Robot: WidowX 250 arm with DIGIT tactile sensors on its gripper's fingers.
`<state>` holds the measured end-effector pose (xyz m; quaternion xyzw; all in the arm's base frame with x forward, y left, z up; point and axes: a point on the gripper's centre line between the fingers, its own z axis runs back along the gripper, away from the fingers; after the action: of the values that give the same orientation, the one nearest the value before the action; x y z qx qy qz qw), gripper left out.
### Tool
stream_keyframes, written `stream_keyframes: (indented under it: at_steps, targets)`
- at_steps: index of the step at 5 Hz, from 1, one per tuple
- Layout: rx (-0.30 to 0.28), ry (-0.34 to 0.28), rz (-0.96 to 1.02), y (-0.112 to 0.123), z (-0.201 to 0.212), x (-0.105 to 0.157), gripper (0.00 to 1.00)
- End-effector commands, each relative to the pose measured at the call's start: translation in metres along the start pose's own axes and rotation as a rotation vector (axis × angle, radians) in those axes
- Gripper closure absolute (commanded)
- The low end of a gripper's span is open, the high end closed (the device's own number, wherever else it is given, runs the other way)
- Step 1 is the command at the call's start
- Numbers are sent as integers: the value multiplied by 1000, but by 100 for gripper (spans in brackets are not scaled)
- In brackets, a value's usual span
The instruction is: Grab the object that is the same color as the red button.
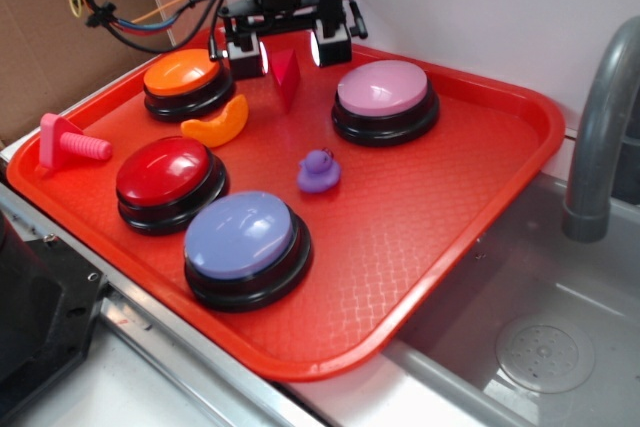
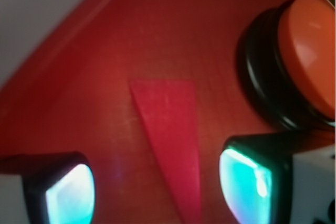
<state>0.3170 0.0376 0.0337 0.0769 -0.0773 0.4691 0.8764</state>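
Tray [image 1: 470, 217]: red, rectangular, carrying everything; its near right corner overhangs a steel sink [image 1: 540, 347], with a grey faucet [image 1: 600, 137] rising past its right edge
Blue button [image 1: 245, 237]: lavender-blue dome on a black base, closest to the tray's near edge
Red button [image 1: 165, 175]: glossy dark-red dome on a black base, just left of and behind the blue one, toward the left edge
Pink button [image 1: 385, 92]: pale pink dome, toward the far edge, right of centre
Orange button [image 1: 182, 77]: near the far left corner, also filling the right side of the wrist view [image 2: 310, 51]
Gripper [image 1: 288, 49]: black, with glowing pads, hanging over the far edge; fingers spread apart, one on each side of the wedge and not touching it
Bolt [image 1: 65, 145]: pink, T-shaped, at the left corner
Crescent [image 1: 218, 125]: orange, lying between the orange and red buttons
Wedge [image 1: 286, 77]: small red triangular block on the tray between the orange and pink buttons, its narrow end reaching in between the lit pads in the wrist view [image 2: 170, 135]
Duck [image 1: 318, 172]: small, purple, near the tray's centre
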Motion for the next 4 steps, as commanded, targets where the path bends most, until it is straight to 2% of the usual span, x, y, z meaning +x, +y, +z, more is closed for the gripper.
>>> stream_keyframes:
  at_steps: [1, 2, 3, 4]
  targets:
    - [-63, -24, 61, 13, -5, 12, 54]
    - [-75, -53, 65, 13, 0, 9, 100]
    - [-79, -35, 41, 13, -4, 12, 100]
    - [-59, -57, -47, 15, 7, 14, 100]
